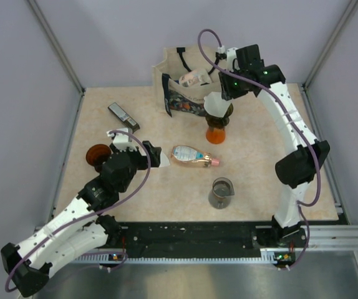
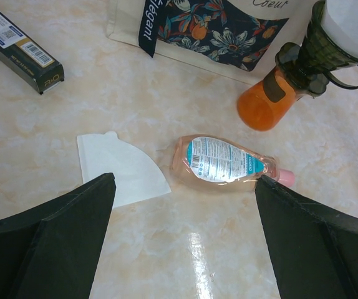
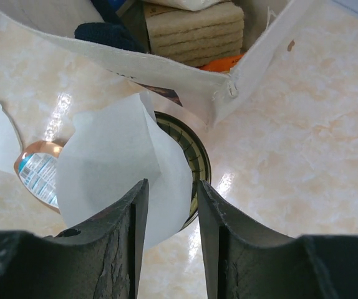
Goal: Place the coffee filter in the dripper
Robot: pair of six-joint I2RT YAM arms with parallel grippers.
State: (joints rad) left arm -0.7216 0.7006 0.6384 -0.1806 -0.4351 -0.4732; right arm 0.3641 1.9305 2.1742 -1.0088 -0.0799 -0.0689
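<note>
Right jaws on filter (image 3: 113,165) (dripper (image 3: 194,152) half-hidden)

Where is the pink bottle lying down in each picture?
Top external: pink bottle, mid-table, on its side.
Left wrist: picture centre, right of the flat filter.
Right wrist: left edge, half hidden behind the upright filter.
Shared landmark: the tote bag, in all three.

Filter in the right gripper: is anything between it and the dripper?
Nothing visible does. The filter, pinched by the right gripper, sits partly over the open rim of the dripper. The tote bag has its edge close beside that rim, not covering the opening.
</note>
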